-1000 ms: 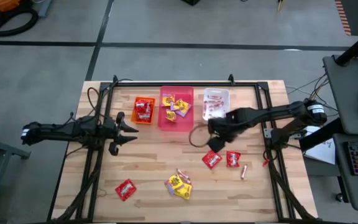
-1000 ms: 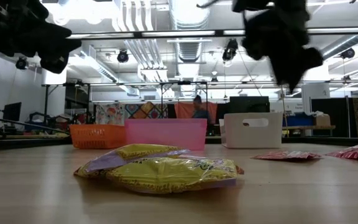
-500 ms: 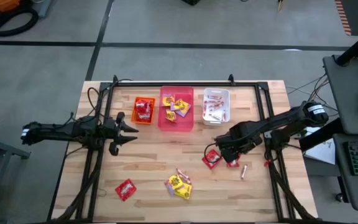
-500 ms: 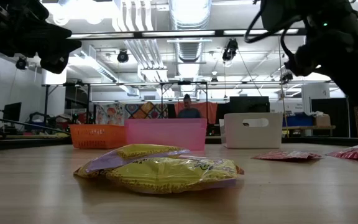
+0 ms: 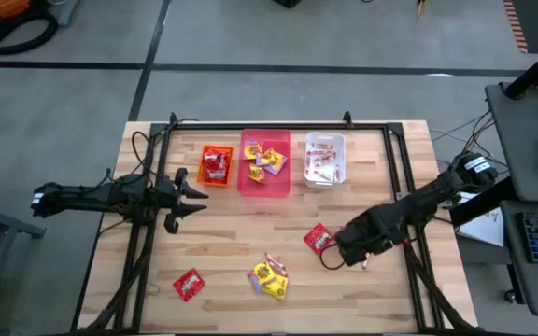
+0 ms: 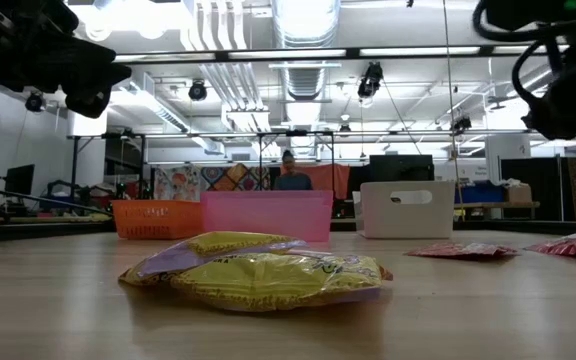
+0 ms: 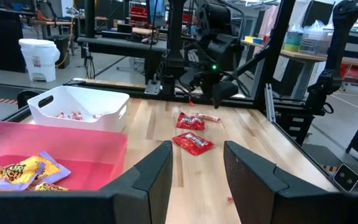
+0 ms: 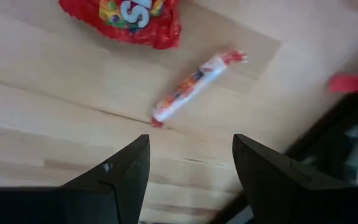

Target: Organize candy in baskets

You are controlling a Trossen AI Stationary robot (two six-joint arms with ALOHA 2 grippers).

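Three baskets stand in a row near the table's far edge: orange (image 5: 217, 165), pink-red (image 5: 265, 161) and white (image 5: 325, 159), each with candy in it. Loose candy lies on the table: a red packet (image 5: 318, 239), yellow packets (image 5: 269, 277) and another red packet (image 5: 189, 283). My right gripper (image 5: 353, 250) hovers open over a thin red-and-white stick (image 8: 194, 84), with a red packet (image 8: 129, 18) just beyond it. Touching nothing, its fingers (image 8: 120, 174) are well apart. My left gripper (image 5: 190, 194) waits open, left of the orange basket.
A black metal frame (image 5: 278, 126) runs around the table's work area. The wood between the baskets and the loose candy is bare. In the low view the yellow packets (image 6: 258, 275) lie close in front. A person stands far off in the room behind the baskets.
My right gripper has moved from beside the white basket toward the table's near edge and a little right. It now hangs over the red packets and the stick. The candy and the baskets have not shifted.
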